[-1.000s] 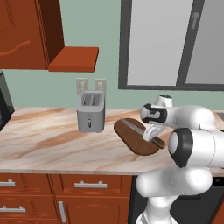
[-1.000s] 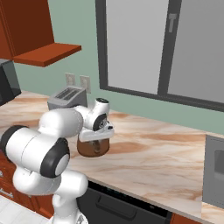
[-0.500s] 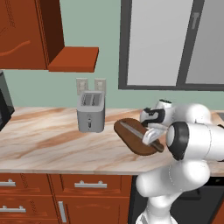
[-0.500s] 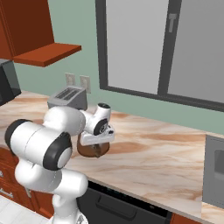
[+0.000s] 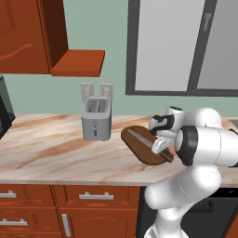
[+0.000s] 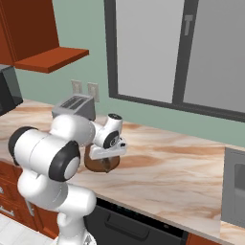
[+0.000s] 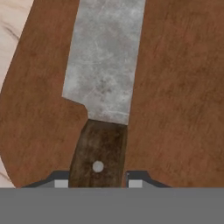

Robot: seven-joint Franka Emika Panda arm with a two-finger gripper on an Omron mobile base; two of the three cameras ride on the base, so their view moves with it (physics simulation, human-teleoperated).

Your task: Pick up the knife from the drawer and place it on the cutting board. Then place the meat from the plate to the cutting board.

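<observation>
One knife (image 7: 103, 83), unmarked, lies on the cutting board (image 7: 175, 87), handle in the claw (image 7: 98, 183).

I'm in a rendered home kitchen: marble-look countertop (image 5: 56, 148) with a silver toaster (image 5: 96, 119) on it, reddish wood drawers (image 5: 95, 197) below, matching wall cabinets (image 5: 28, 37) above. Green wall with outlets (image 5: 96, 89) and a big window (image 5: 186, 46); a dark oval cutting board (image 5: 139, 146) lies near me.
</observation>
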